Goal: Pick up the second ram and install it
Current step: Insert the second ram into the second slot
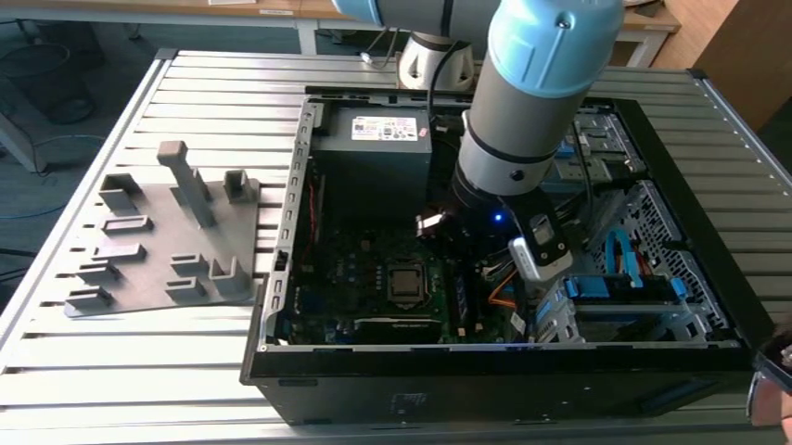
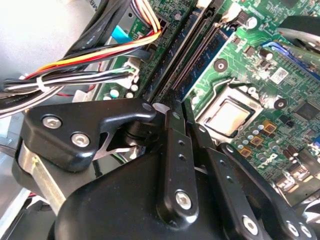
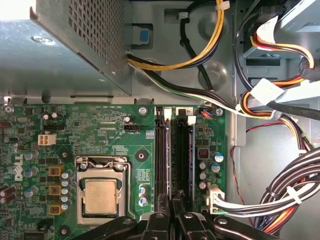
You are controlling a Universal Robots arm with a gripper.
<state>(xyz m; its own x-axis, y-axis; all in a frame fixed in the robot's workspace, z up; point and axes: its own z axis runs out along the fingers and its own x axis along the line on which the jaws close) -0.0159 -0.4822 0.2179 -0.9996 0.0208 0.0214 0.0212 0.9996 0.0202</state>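
Note:
The second ram (image 2: 202, 62), a thin dark stick, stands on edge in line with the motherboard's memory slots (image 3: 161, 150). One end of it runs in between my fingers. My gripper (image 2: 183, 112) is down inside the open computer case, and its black fingers (image 3: 162, 220) are closed narrowly on that end. A near-identical stick (image 2: 172, 50) sits in the neighbouring slot. In the exterior view the arm's wrist (image 1: 495, 185) hangs over the motherboard (image 1: 371, 269) beside the processor socket (image 1: 405, 286).
The grey holder plate (image 1: 148, 278) with upright blocks lies on the slatted table at the exterior view's left. Cable bundles (image 3: 280, 195), the power supply box (image 3: 75, 45) and drive cages (image 1: 619, 297) crowd the slots. Part of a person (image 1: 773, 371) shows at the exterior view's right edge.

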